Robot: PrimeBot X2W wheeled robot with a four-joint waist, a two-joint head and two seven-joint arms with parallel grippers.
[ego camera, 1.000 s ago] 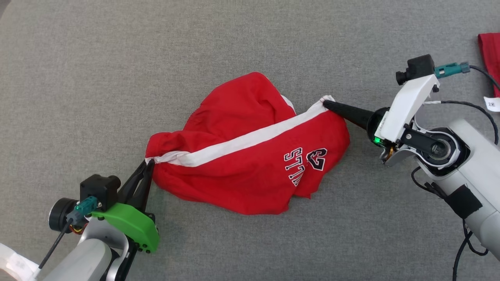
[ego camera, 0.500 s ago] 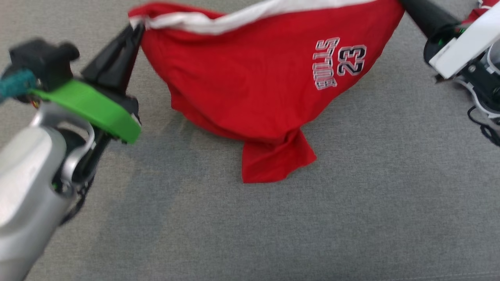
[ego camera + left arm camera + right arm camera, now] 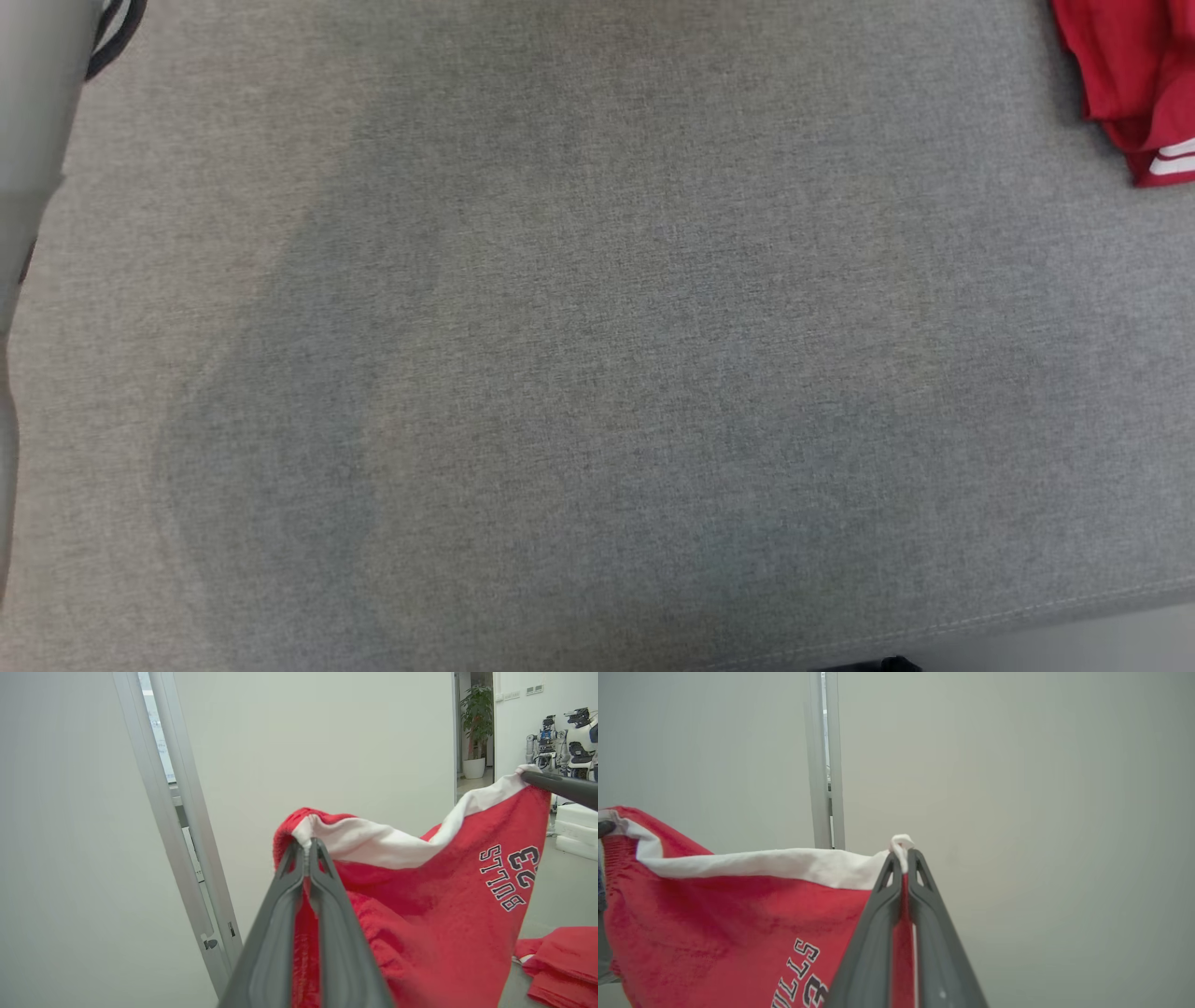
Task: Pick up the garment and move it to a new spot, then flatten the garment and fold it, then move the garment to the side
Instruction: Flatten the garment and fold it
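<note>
The garment (image 3: 434, 905) is a pair of red shorts with a white band and "BULLS 23" print. It hangs in the air, stretched between my two grippers, in front of a pale wall. In the left wrist view my left gripper (image 3: 306, 847) is shut on one end of the white band, and the right gripper's dark finger (image 3: 560, 788) pinches the far end. In the right wrist view my right gripper (image 3: 903, 856) is shut on its end of the band of the garment (image 3: 728, 924), whose far corner is held up at the left by my left gripper.
The grey fabric surface (image 3: 597, 373) spreads below in the head view, with its front seam at the lower right. A red cloth (image 3: 1134, 84) with white marks lies at its top right corner. More red cloth (image 3: 560, 961) is piled low right in the left wrist view. A pale forearm (image 3: 28, 140) runs along the left edge.
Both grippers have lifted the garment off the grey surface; it now hangs stretched between them. The head camera has shifted, so the garment and grippers have left its picture.
</note>
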